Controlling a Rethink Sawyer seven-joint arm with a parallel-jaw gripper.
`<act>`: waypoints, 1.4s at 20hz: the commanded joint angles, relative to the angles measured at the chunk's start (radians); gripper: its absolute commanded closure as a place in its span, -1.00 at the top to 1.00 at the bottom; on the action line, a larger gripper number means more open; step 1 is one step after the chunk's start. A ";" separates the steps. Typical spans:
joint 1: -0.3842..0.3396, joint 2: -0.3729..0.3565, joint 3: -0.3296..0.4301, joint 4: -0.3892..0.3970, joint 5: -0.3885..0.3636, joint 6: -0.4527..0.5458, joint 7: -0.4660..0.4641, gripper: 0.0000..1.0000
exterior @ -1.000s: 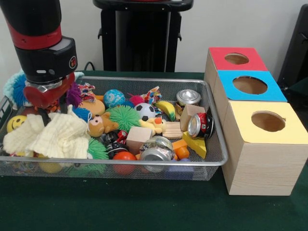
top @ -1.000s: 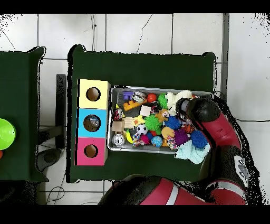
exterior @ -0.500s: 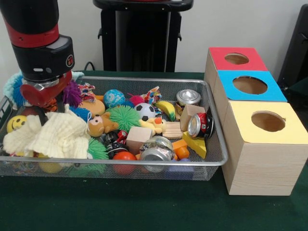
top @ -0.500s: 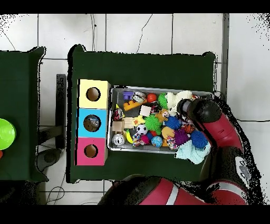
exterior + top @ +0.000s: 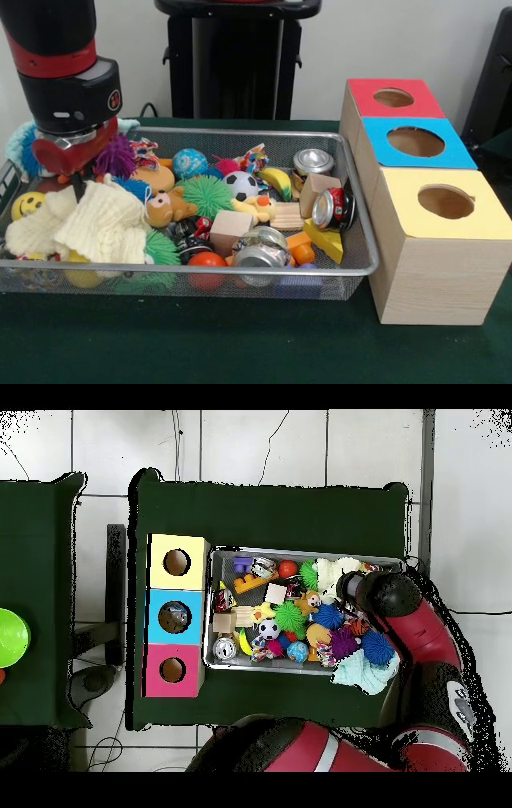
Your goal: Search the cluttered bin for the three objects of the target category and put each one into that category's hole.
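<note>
Risk, from the front view: I couldn't tell my pincer's (image 5: pixel 76 186) state as it sat on the cream cloth (image 5: pixel 88 224) at the bin's (image 5: pixel 352 240) left end; no bottles showed.

From overhead, the cloth could snag and spill toys; the blue-topped hole (image 5: pixel 174 617) lay beyond the bin's far end.

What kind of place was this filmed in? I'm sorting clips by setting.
Probably a robotics lab set up for a sorting test. A red and black arm reaches into a wire basket full of toys and cans on a green-covered table, beside three wooden boxes with coloured, holed tops.
</note>
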 commanded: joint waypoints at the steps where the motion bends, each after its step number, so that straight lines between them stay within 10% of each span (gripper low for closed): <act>1: 0.001 0.006 0.051 0.043 -0.013 -0.015 0.094 -1.00; 9: 0.000 -0.005 0.051 0.050 -0.011 -0.008 0.093 -1.00; 16: 0.127 -0.166 -0.080 0.082 -0.033 0.289 0.224 -1.00; 28: 0.223 -0.284 -0.138 0.176 0.025 0.397 0.261 -1.00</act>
